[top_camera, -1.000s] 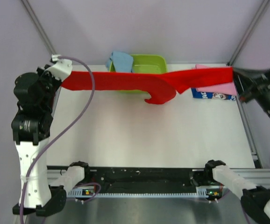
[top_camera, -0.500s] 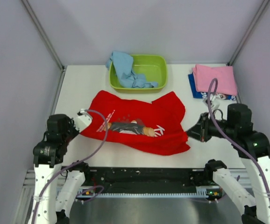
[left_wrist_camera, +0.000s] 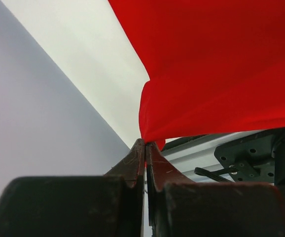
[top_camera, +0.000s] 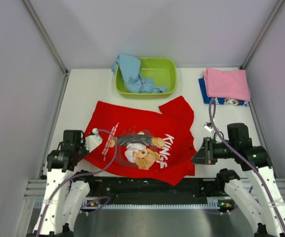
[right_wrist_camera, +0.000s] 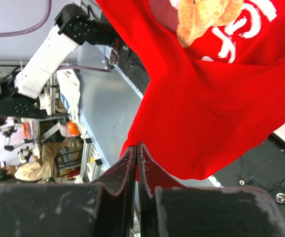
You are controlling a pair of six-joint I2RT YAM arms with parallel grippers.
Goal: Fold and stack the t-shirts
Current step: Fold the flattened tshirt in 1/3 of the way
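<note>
The red t-shirt [top_camera: 142, 138] with a teddy-bear print and white lettering is spread over the table, print up, its near hem reaching the front edge. My left gripper [top_camera: 94, 134] is shut on its left edge; the left wrist view shows the red cloth [left_wrist_camera: 221, 64] pinched at the fingertips [left_wrist_camera: 145, 143]. My right gripper [top_camera: 194, 159] is shut on its right corner, and the right wrist view shows the red cloth [right_wrist_camera: 216, 98] clamped there [right_wrist_camera: 136, 145]. A light blue t-shirt [top_camera: 132, 74] hangs out of the basin. A pink t-shirt [top_camera: 226, 83] lies folded on a dark blue one [top_camera: 226, 101] at the back right.
The lime green basin [top_camera: 157, 74] stands at the back centre. The metal rail [top_camera: 147, 190] with both arm bases runs along the near edge. Grey walls close in the left and right sides.
Both arms swept the red t-shirt from stretched high at the back down toward the near edge. It now is spread with the print showing, its near corners still held up off the table.
</note>
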